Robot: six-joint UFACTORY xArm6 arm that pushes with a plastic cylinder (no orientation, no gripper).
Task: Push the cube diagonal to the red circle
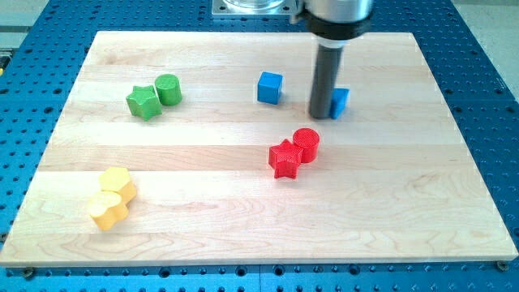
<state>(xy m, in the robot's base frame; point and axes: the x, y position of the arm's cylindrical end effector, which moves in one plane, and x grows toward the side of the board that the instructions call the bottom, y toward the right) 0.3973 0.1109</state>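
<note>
So the desk is a pale wooden board made of glued strips, grain running left to right across the view, pretty evenly lit with only soft shadows. It sits on a blue metal base plate covered in a regular grid of small holes, which shows on all four sides of the board. At the view's top there's a grey metal mounting plate cut off by the edge.

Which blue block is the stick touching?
The blue block on the view's right, half hidden behind my tip. The blue cube further to the view's left stands apart, in full view.
</note>
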